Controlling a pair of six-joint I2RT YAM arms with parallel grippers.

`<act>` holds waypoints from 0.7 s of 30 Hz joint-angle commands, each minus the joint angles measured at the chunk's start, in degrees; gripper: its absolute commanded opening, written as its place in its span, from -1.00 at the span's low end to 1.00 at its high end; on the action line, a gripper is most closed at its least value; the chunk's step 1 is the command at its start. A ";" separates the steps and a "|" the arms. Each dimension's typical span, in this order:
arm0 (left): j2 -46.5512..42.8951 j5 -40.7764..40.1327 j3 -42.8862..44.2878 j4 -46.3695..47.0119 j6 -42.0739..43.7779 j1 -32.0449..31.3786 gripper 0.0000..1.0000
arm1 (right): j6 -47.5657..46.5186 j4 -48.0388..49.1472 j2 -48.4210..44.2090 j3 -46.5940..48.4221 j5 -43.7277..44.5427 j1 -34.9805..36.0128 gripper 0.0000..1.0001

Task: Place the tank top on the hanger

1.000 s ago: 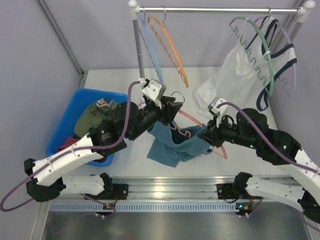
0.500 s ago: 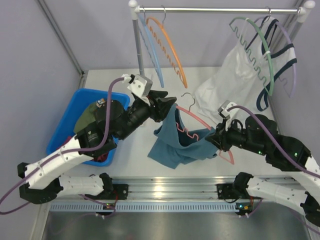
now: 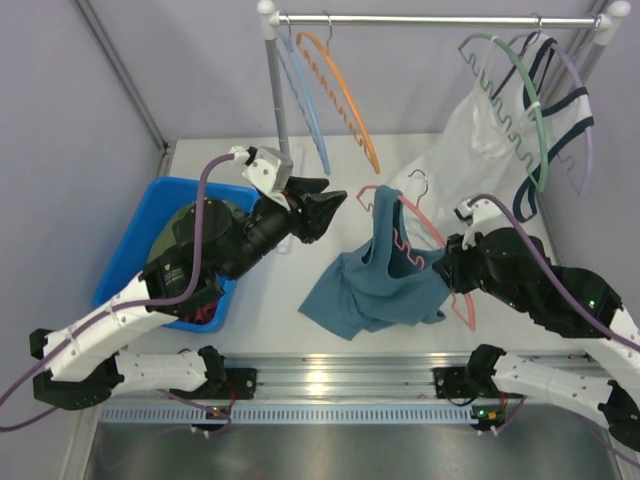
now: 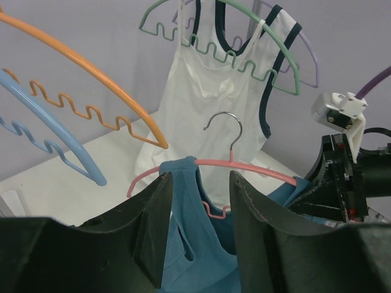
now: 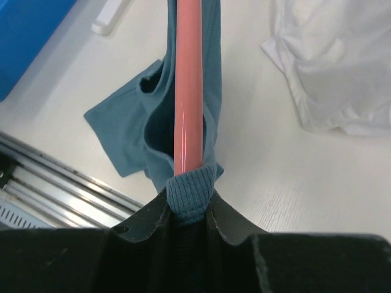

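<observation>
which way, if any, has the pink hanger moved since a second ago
Yes, the hanger moved right, away from the blue bin and toward the white top.

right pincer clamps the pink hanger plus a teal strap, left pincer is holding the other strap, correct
Not the left one. The left pincer holds nothing: the top external view shows it open, apart from the tank top. The right pincer does clamp the hanger plus a strap.
</observation>
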 commanded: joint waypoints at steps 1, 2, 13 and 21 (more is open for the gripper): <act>1.47 0.81 1.24 -0.84 0.97 -0.16 -0.05 | 2.32 4.42 5.12 3.97 7.62 -2.01 -1.00; 1.65 0.90 0.89 -1.02 0.97 -0.16 0.01 | 1.10 5.30 6.18 4.23 5.88 -4.89 -1.00; -0.99 1.43 -5.62 -0.84 -0.08 -0.07 0.07 | -8.22 14.71 17.08 15.10 -15.57 -28.99 -1.00; -3.10 2.22 -7.91 -1.55 -1.23 -0.16 0.06 | -9.81 9.27 26.92 34.00 -16.89 -33.21 -1.00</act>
